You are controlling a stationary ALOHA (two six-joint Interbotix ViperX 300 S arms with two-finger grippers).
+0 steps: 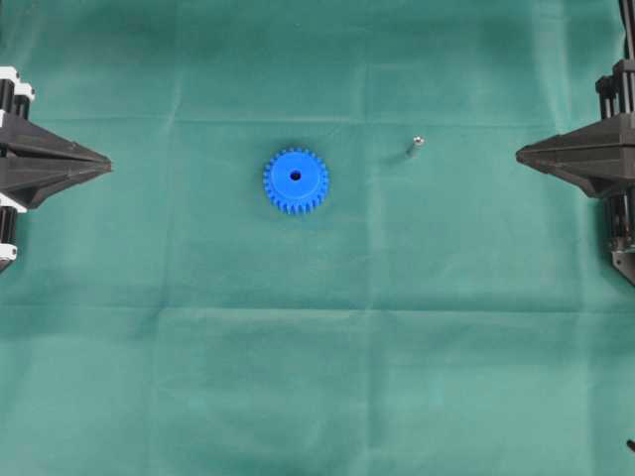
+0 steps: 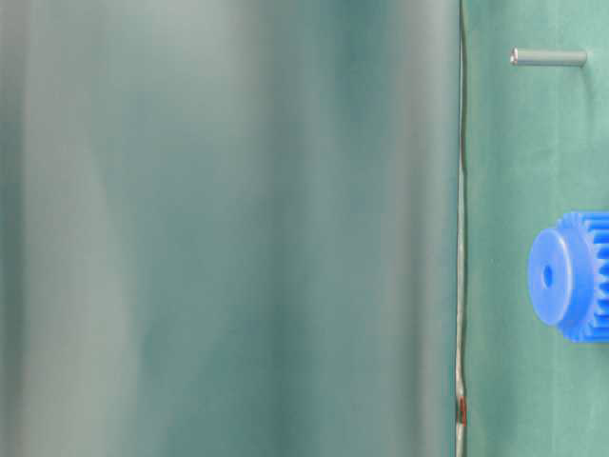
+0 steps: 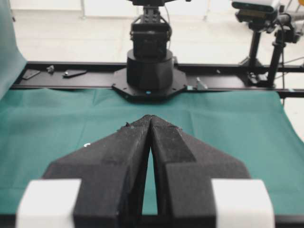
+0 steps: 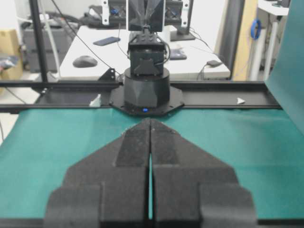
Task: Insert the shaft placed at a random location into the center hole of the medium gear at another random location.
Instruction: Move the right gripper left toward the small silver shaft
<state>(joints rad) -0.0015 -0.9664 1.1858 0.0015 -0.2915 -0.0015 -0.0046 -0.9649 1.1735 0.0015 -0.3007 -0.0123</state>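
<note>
A: Overhead. The medium gear (image 1: 296,180) lies flat on the green cloth (image 1: 317,377) near mid-table, the center hole (image 1: 296,176) facing up. The shaft (image 1: 414,147) lies to its right and a little farther up, apart from it.

B: Grippers?

A: The left gripper (image 1: 105,164) sits at the left edge, the right gripper (image 1: 520,154) at the right edge, both pinched to a point and holding nothing. The gear is well apart from the left tip; the shaft is nearer the right tip but not touching.

B: Table-level?

A: View is turned sideways. The shaft (image 2: 548,57) is above the gear (image 2: 569,276), hole (image 2: 547,276) visible. No gripper shows.

B: Left wrist?

A: Fingers (image 3: 123,156) meet at the tip (image 3: 150,117), clenched empty. Cloth ahead; gear hidden, shaft's end showing just left of the fingers.

B: Right wrist?

A: Tips together, nothing held, gear and shaft out of sight.
</note>
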